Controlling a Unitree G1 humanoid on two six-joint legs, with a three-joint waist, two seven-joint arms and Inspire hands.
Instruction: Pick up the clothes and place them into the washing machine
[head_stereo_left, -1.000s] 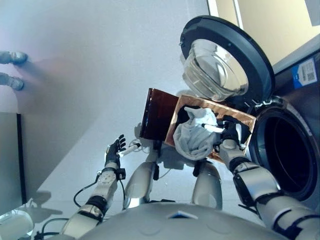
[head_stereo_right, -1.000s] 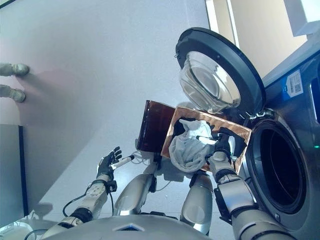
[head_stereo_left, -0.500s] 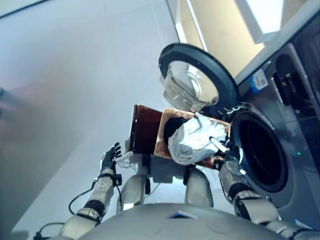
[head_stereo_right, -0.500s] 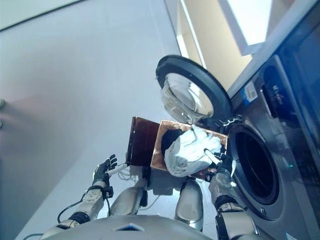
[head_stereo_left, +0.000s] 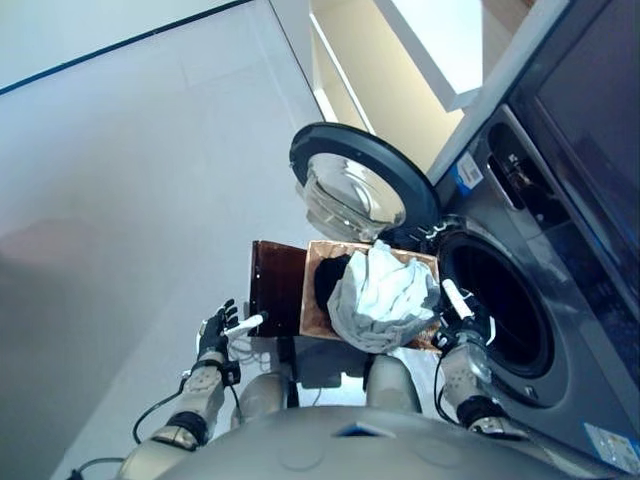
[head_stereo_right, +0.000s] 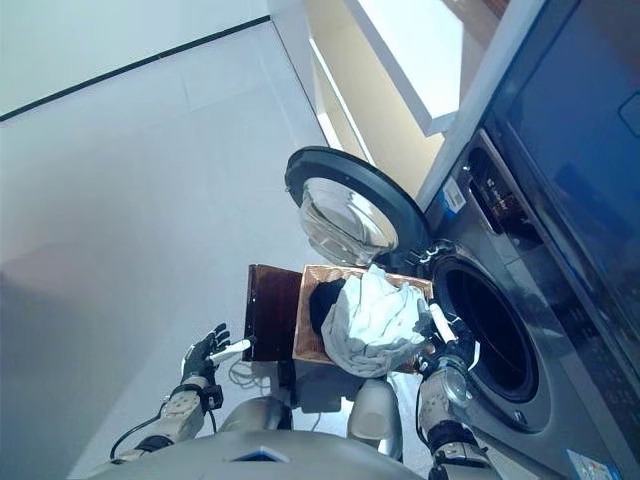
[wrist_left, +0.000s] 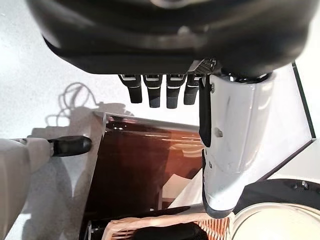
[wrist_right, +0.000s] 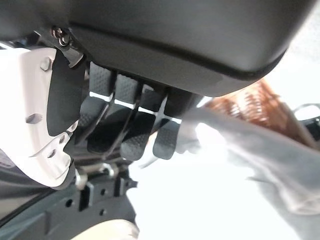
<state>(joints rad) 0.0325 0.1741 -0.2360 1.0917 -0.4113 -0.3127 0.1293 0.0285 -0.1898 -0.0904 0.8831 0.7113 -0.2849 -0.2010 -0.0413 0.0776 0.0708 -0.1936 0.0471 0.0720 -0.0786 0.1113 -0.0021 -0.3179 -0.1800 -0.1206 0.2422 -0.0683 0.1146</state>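
— How far along?
— Early to midway, by the look of it. White garment (head_stereo_left: 382, 297) bunched high over the wicker basket (head_stereo_left: 318, 287), beside the washing machine (head_stereo_left: 560, 250). Right hand (head_stereo_left: 462, 318) at the cloth's edge, fingers curled against the fabric, seemingly gripping it. Drum opening (head_stereo_left: 500, 312) dark; nothing seen inside yet.
— And left to do?
— Carrying the white garment across into the drum; a dark garment (head_stereo_left: 330, 282) lying in the basket underneath.
— Anything in the way?
— Open round door (head_stereo_left: 355, 182) swung out above the basket, close to the lifting path. Left hand (head_stereo_left: 214, 331) apart to the side, fingers straight, holding nothing.
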